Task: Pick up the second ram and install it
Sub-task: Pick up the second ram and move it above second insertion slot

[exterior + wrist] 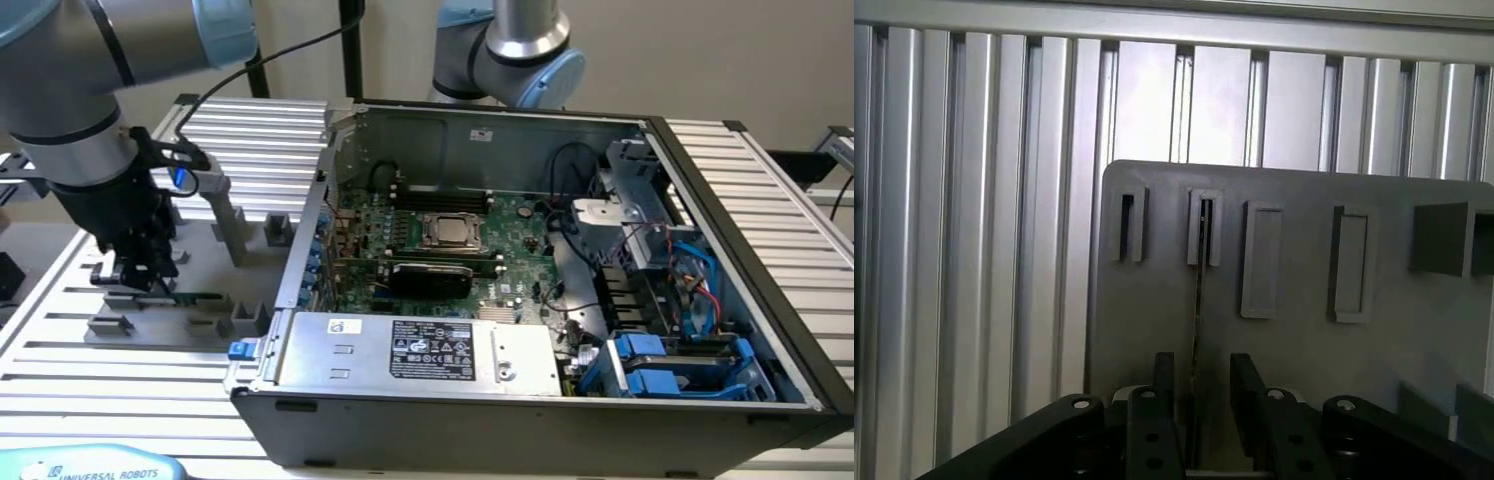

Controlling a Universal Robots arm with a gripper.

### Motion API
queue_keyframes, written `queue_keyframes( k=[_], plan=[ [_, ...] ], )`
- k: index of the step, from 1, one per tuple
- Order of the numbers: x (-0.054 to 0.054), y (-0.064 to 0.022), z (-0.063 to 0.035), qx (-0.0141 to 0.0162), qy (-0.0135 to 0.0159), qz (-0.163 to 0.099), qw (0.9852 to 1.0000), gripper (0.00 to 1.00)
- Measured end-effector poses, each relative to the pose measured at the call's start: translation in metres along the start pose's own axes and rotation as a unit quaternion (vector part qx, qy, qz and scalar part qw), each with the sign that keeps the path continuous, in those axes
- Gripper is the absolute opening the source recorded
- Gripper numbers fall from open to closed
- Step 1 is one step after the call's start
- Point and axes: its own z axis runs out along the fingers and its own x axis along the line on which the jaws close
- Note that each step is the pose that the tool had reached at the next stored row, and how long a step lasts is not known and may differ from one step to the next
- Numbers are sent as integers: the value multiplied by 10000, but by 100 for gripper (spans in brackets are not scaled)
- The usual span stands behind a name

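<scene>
My tool is down over a grey holder that lies on the slatted bench. Its fingers stand apart and grip nothing.

The second ram stands on edge in one of the holder's slots, so in the wrist view I see it as a thin dark line. It runs straight into the gap between my fingers, one finger on each side. A sliver of space shows on both sides, so I am around it, not clamped on it. The slots next to it show nothing standing in them.

In the exterior view my arm comes down at the exterior view's left, and the tool is low, close to the holder's blocks. The open case sits just beside the holder, on the exterior view's right. Inside it the motherboard lies flat, with the socket near its middle. Another arm stands behind the case.
</scene>
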Motion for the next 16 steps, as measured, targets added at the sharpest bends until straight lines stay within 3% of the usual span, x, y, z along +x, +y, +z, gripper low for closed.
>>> queue_keyframes(
  k=[7, 16],
  plan=[
    [3, -33, 127, -6, -1, 0, 10000, 36],
    [4, -42, 236, -83, -4, 1, 10000, 36]
  ],
)
